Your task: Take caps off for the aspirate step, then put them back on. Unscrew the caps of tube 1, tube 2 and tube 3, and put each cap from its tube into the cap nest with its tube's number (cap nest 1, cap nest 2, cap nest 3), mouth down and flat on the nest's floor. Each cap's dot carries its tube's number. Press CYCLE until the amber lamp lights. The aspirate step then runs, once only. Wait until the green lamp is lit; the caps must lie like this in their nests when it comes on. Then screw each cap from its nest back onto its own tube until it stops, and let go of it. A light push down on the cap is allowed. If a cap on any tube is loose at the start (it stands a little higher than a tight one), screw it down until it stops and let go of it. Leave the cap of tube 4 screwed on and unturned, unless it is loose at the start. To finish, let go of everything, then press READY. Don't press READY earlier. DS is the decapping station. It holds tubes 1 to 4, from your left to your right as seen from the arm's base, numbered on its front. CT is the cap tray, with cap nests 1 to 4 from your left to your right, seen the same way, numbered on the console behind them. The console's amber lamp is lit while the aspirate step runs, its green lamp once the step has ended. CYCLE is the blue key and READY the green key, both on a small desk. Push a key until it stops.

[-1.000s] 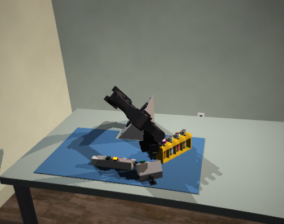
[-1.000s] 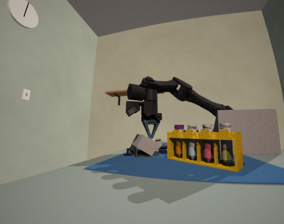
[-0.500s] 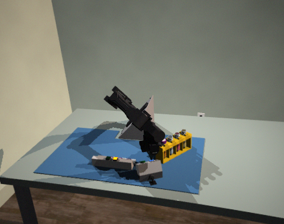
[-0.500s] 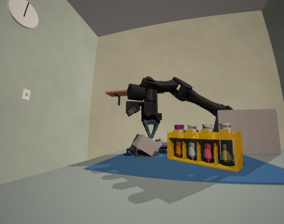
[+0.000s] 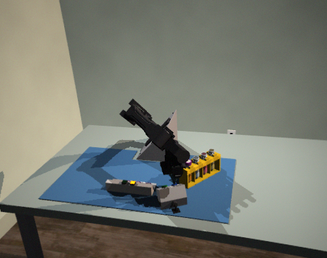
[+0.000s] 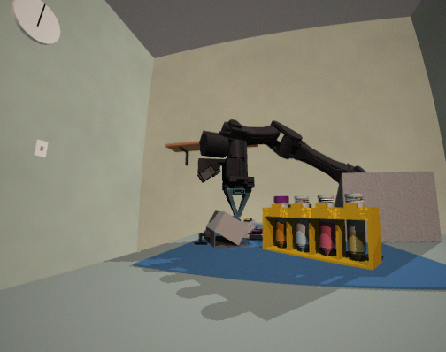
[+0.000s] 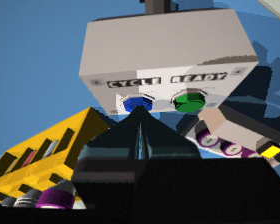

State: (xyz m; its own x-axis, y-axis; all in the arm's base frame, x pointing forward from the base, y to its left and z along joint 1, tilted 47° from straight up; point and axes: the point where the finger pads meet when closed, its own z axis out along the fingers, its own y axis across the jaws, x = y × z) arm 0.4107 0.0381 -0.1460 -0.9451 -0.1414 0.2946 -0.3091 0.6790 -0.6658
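Note:
My gripper (image 6: 236,215) (image 7: 139,111) is shut and empty. Its tips point down at the blue CYCLE key (image 7: 134,102) on the small grey desk (image 5: 171,196) (image 6: 225,227) (image 7: 161,45); I cannot tell if they touch it. The green READY key (image 7: 189,100) sits beside it. The amber lamp (image 5: 132,182) (image 7: 272,150) on the console is lit. Purple caps (image 7: 207,138) (image 7: 233,149) lie in the cap tray's nests. The yellow decapping station (image 5: 202,173) (image 6: 320,214) (image 7: 51,145) holds four tubes. One tube carries a purple cap (image 5: 188,161) (image 6: 280,200) (image 7: 56,197); the other three show pale tops.
Everything stands on a blue mat (image 5: 76,181) (image 6: 254,265) on the table. A grey upright panel (image 6: 396,203) stands behind the station near the arm's base. The grey console (image 5: 129,188) lies left of the desk.

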